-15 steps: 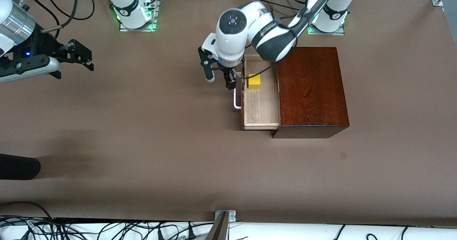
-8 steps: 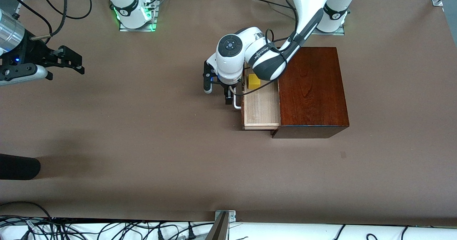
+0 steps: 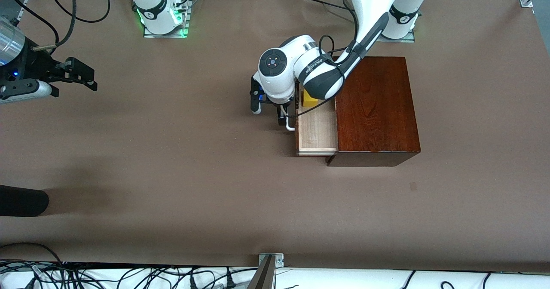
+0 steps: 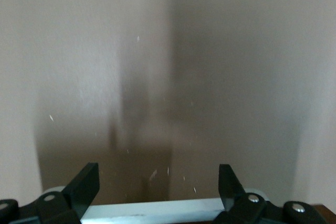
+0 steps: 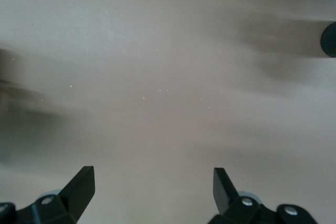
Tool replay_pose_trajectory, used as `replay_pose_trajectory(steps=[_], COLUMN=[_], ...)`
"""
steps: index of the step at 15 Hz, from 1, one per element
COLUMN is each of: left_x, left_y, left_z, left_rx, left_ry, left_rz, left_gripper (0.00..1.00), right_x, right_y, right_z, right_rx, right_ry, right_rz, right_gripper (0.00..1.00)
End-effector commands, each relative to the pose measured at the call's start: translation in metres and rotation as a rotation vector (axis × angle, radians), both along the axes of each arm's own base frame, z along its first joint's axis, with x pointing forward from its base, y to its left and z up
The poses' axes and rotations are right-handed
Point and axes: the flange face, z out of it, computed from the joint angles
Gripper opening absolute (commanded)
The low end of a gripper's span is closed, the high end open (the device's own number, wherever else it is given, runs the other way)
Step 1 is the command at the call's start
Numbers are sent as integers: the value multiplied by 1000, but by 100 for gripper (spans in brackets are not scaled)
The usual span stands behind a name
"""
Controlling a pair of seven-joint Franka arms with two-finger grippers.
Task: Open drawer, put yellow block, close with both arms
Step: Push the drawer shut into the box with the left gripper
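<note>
At the right arm's end: my right gripper (image 3: 81, 75) hangs over bare brown table (image 3: 172, 160), well apart from the box; this arm waits.
Right pincer: spread wide, nothing between the fingers (image 5: 79, 184), only tabletop under them in the right wrist view.
At mid-table: my left gripper (image 3: 270, 110) sits low, just beside the drawer's dark front, at the white handle (image 3: 288, 123).
Left pincer: wide apart, its fingers (image 4: 86, 184) straddling a pale bar (image 4: 152, 211) in the left wrist view; I cannot tell whether they touch it.
Drawer (image 3: 317, 130): partly pulled out of the box toward the right arm's end, pale wood floor showing.
Yellow block (image 3: 307, 100): in the drawer, at the end farther from the front camera, partly hidden under my left arm.
Wooden box (image 3: 376, 108): dark reddish-brown, glossy, toward the left arm's end.
</note>
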Motion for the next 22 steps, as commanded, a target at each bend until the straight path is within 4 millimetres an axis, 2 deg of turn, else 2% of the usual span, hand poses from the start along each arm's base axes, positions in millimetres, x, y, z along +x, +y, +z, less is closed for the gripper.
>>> replay_pose_trajectory(steps=[1, 8, 12, 15, 18, 22], left_x=[1, 9, 24, 24, 33, 32], left_y=[20, 52, 78, 82, 98, 98], left_z=[5, 7, 5, 5, 2, 3], left_rx=[95, 205, 248, 263, 273, 276], left_ry=[29, 76, 90, 103, 117, 119], left_rz=[-5, 35, 75, 82, 105, 106], left_gripper=[100, 100, 100, 100, 100, 100], right_x=[-4, -2, -2, -2, -2, -2], right_y=[-3, -6, -6, -5, -5, -4], right_z=[6, 7, 7, 7, 7, 7], right_rx=[-12, -24, -23, -22, -22, -20], right_ry=[-18, -31, -34, -34, -34, -33], right_rz=[-6, -13, -16, -16, -16, -17], right_gripper=[100, 100, 100, 100, 100, 100])
